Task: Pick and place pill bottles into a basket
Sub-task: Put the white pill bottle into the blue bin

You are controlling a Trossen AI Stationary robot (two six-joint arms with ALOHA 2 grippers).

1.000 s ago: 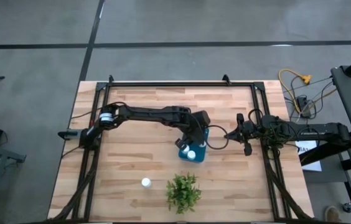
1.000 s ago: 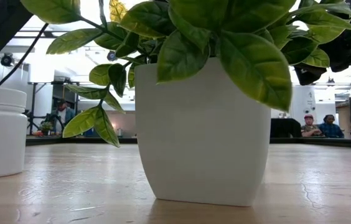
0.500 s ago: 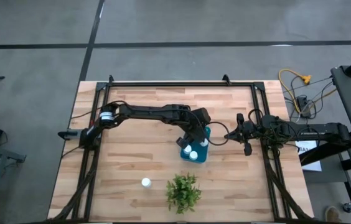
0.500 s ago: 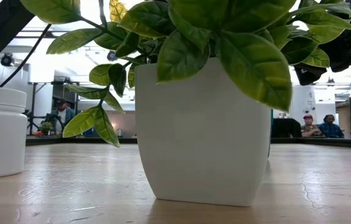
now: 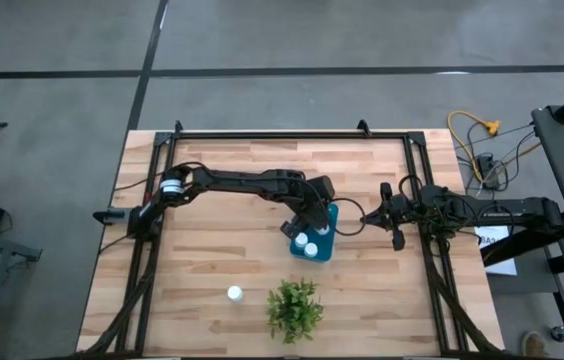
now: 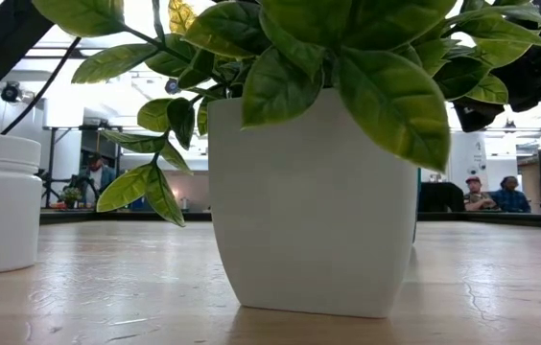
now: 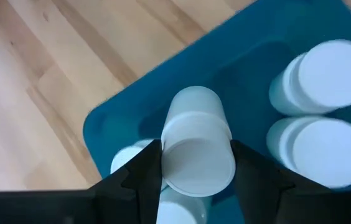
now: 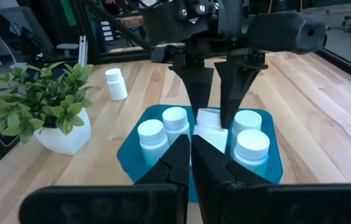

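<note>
**Left claw holds a bottle over the basket; one bottle is left on the tabletop**

The left claw (image 7: 194,171) is clamped on a pill bottle (image 7: 195,146): its two dark fingers (image 7: 143,177) press the sides of the cap, and the bottle hangs inside the rim of the teal basket (image 7: 119,118). In the right wrist view the same bottle (image 8: 208,127) stands between four others already in the basket (image 8: 132,152), so five are there or nearly there.

The right claw (image 8: 191,162) has its fingers pressed together and holds nothing. It waits just at the 3 o'clock side of the basket in the high view.

The last bottle (image 5: 234,293) stands upright on the tabletop (image 5: 212,250) at about 8 o'clock from the basket, a little to the 9 o'clock side of the plant (image 5: 294,308).

I judge the bottles to be light, stiff plastic with a smooth and rather slippery wall. The best hold seems to be across the round body, under the cap, with moderate force. A bottle this light tips easily if a finger touches it first on one side.
</note>
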